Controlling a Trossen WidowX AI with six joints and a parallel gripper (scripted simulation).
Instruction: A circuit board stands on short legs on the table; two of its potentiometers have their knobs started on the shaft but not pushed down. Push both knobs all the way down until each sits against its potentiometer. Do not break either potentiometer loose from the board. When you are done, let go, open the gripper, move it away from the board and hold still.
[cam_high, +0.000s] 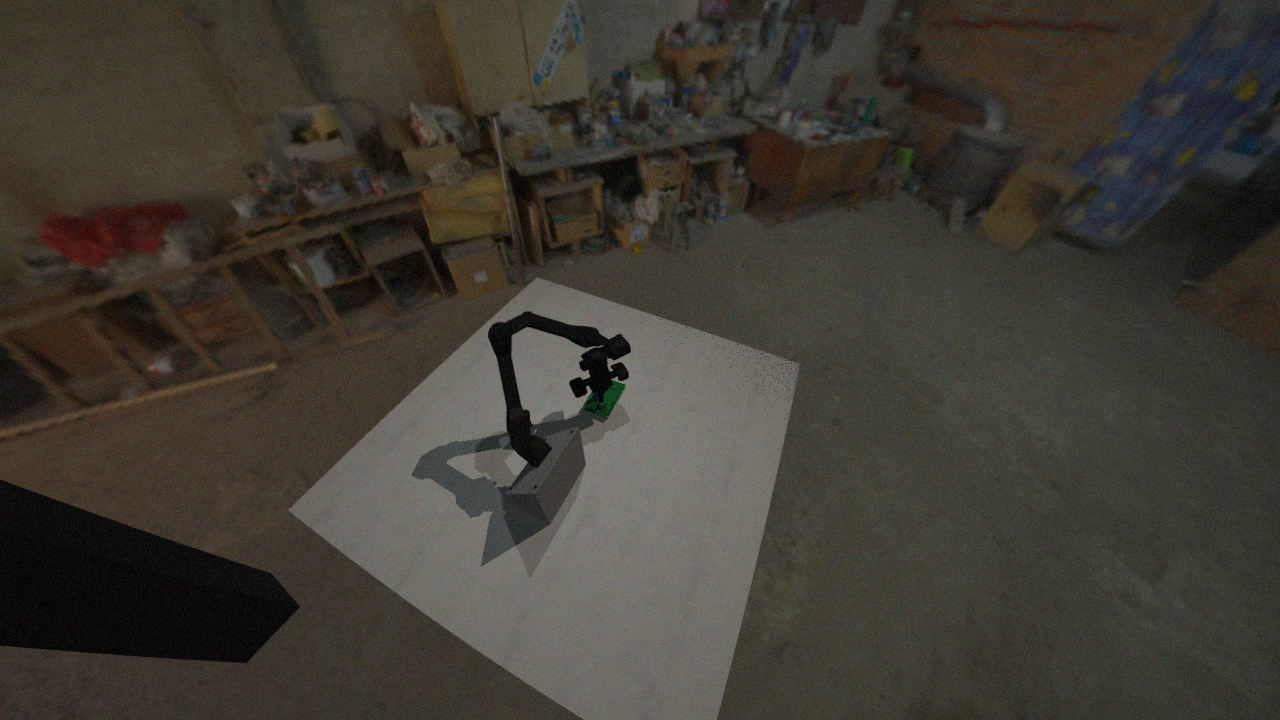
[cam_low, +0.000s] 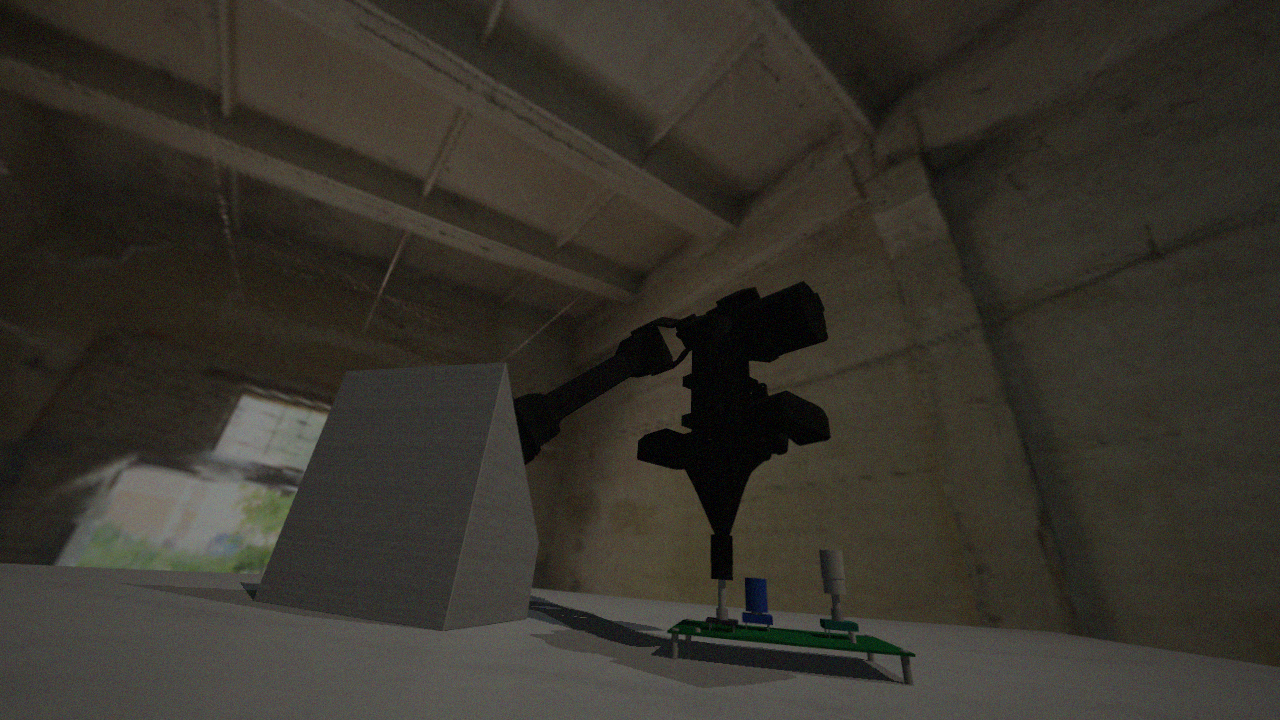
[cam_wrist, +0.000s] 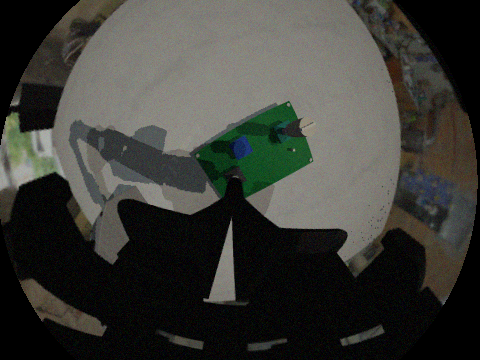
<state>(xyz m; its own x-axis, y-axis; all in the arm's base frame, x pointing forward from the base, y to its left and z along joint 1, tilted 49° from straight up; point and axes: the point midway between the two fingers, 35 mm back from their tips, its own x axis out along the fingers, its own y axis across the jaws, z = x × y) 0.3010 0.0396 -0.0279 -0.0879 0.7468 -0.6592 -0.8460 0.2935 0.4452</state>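
Note:
The green circuit board (cam_low: 792, 637) (cam_wrist: 265, 172) (cam_high: 616, 394) stands on short legs. My gripper (cam_low: 723, 531) (cam_wrist: 234, 197) is shut, points down, and its tips meet the top of the black knob (cam_low: 721, 557), with nothing seen between them. Bare shaft shows below this knob, above its dark potentiometer. The light grey knob (cam_low: 832, 569) (cam_wrist: 307, 127) stands high at the other end, with shaft showing above its teal potentiometer (cam_low: 838, 625). The blue knob (cam_low: 756, 594) (cam_wrist: 241, 147) sits low, close above its blue potentiometer (cam_low: 757, 617). In the wrist view my fingertips hide the black knob.
The grey wedge-shaped base block (cam_high: 563, 474) (cam_low: 393, 492) stands on the white table (cam_high: 680, 501) in front of the arm's lower part. The blue knob stands close beside the black one. A small pin (cam_wrist: 291, 150) stands on the board near the teal potentiometer.

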